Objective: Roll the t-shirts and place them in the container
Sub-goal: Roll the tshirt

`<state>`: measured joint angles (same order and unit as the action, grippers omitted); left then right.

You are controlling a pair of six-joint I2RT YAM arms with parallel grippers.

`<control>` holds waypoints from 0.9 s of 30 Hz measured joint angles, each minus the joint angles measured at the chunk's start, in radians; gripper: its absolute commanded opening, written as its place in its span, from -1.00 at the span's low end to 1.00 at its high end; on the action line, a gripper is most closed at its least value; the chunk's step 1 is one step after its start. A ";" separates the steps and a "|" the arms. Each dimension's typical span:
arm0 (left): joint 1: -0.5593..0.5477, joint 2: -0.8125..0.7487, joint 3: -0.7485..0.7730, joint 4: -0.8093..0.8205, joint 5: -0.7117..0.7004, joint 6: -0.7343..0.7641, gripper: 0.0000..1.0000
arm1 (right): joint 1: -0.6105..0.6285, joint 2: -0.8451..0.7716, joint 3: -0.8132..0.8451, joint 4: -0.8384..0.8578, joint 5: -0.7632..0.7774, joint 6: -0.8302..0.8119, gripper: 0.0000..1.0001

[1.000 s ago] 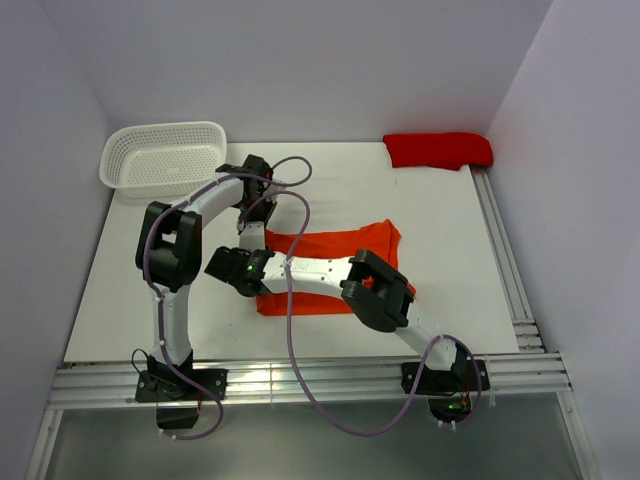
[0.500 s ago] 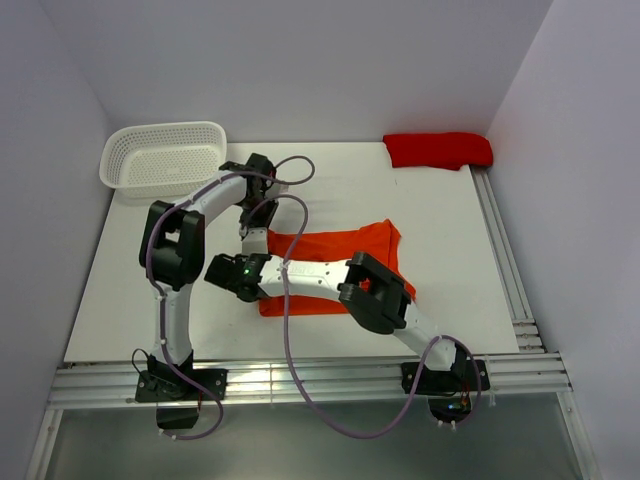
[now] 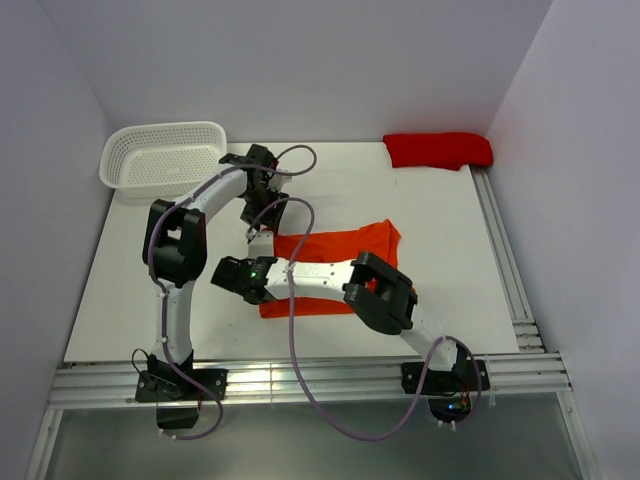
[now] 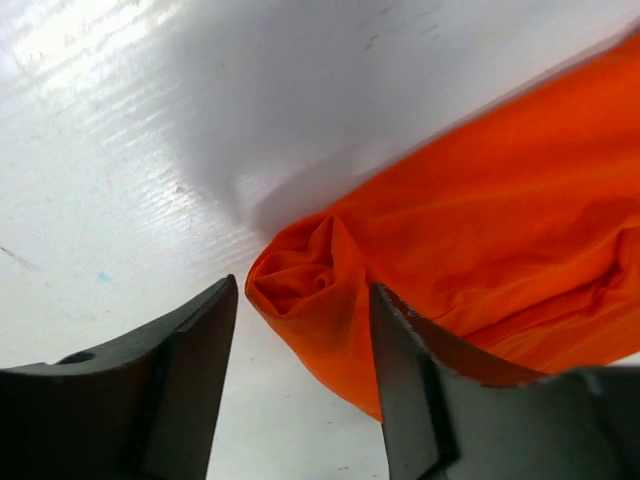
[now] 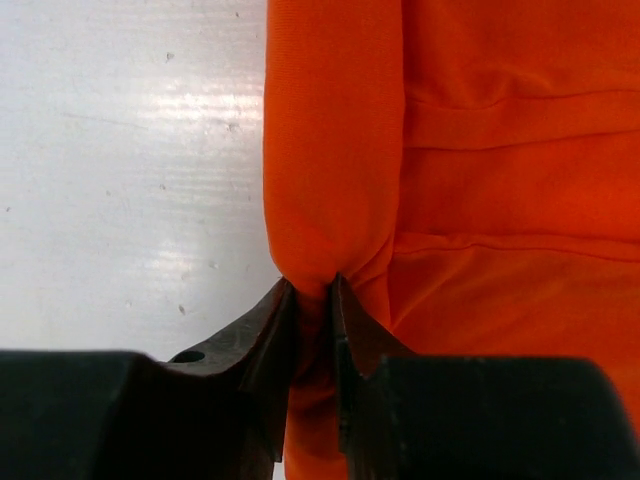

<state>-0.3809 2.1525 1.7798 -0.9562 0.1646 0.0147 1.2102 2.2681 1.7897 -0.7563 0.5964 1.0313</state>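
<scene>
The orange t-shirt (image 3: 340, 245) lies on the white table, its left edge rolled into a narrow tube. In the left wrist view the far end of that roll (image 4: 300, 280) shows as a spiral. My left gripper (image 4: 302, 283) is open, a finger on either side of the roll end and neither touching the cloth. From above, the left gripper (image 3: 258, 230) hangs over the shirt's far left corner. My right gripper (image 5: 312, 282) is shut on the near part of the t-shirt's (image 5: 480, 150) rolled edge, pinching a fold of cloth. From above, the right gripper (image 3: 262, 294) is at the near left corner.
A white plastic basket (image 3: 165, 155) stands at the back left. A folded red cloth (image 3: 438, 150) lies at the back right. Metal rails (image 3: 505, 260) run along the table's right side and near edge.
My left gripper has opened and let go of the roll's far end, lifting a little. The right gripper has closed on the rolled edge at the near left.
</scene>
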 measured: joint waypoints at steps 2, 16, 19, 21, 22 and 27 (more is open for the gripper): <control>0.002 0.000 0.020 -0.003 0.024 0.001 0.30 | -0.004 -0.047 -0.080 0.079 -0.021 0.000 -0.59; 0.139 -0.122 -0.056 0.009 0.328 0.072 0.41 | -0.136 -0.381 -0.803 0.941 -0.385 0.142 -0.58; 0.169 -0.179 -0.154 0.025 0.367 0.101 0.41 | -0.164 -0.386 -0.908 1.132 -0.447 0.206 -0.58; 0.172 -0.202 -0.224 0.053 0.390 0.122 0.42 | -0.184 -0.383 -0.970 1.262 -0.488 0.249 -0.57; 0.172 -0.207 -0.256 0.064 0.398 0.129 0.42 | -0.192 -0.377 -0.992 1.312 -0.504 0.267 -0.57; 0.167 -0.206 -0.375 0.141 0.426 0.142 0.42 | -0.219 -0.310 -1.045 1.532 -0.570 0.354 -0.57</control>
<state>-0.2134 1.9465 1.4048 -0.8154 0.5903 0.1562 0.9916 1.9579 0.7444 0.7753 0.0269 1.3853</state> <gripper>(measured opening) 0.707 0.227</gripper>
